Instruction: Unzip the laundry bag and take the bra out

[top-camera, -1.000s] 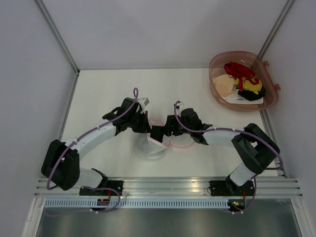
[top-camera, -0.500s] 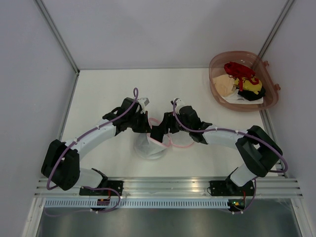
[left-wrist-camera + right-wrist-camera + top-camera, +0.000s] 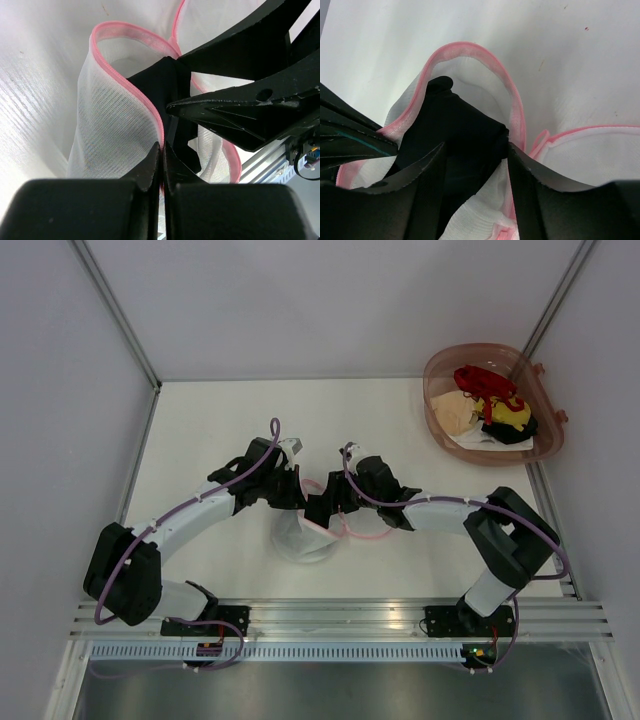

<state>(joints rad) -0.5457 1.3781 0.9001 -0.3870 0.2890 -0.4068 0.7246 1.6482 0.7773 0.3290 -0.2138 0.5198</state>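
Two pincers meet over the bag, which sits mid-tabletop, unzipped, its pink rim gaping. The left pincer is pressed together on that rim, pinching mesh and zipper edge. The right pincer reaches into the mouth, its jaws apart on either side of the black bra, which lies partly inside the bag; whether they press the cloth I cannot tell. A basket of clothes stands well apart at the far right corner.
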